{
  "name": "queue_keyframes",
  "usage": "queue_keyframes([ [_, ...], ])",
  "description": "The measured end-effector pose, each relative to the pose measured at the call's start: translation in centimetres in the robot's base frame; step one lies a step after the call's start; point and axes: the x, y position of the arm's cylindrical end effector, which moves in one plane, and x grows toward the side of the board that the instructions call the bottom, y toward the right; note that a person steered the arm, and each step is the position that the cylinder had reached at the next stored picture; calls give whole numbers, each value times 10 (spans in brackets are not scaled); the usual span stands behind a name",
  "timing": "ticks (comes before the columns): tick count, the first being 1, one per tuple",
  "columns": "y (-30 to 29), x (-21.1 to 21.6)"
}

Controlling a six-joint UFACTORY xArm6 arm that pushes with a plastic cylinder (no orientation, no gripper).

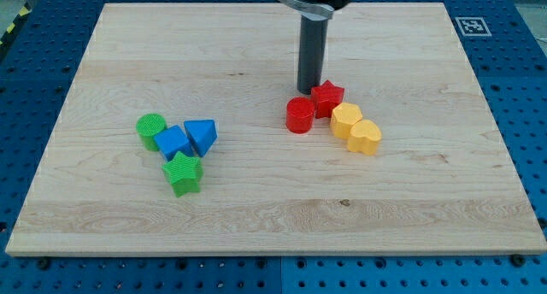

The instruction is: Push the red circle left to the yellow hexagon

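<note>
The red circle sits just below-left of my tip, nearly touching

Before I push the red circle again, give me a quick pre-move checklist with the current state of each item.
1. Red circle in view and unobstructed: ok.
2. Yellow hexagon located, to the view's right of the circle: ok.
3. My tip placed to push: not ok; it sits just above the circle, against the red star.
4. Circle already at the hexagon's left side: ok, close, small gap.
5. Red star clear of the path: not ok; it touches the hexagon's upper-left.
6. Yellow heart contacts the hexagon; could shift: cannot tell.
</note>
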Motion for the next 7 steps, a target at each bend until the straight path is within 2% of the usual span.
queue_keyframes([
  [2, 8, 15],
  [4, -35, 13],
  [7, -42, 48],
])
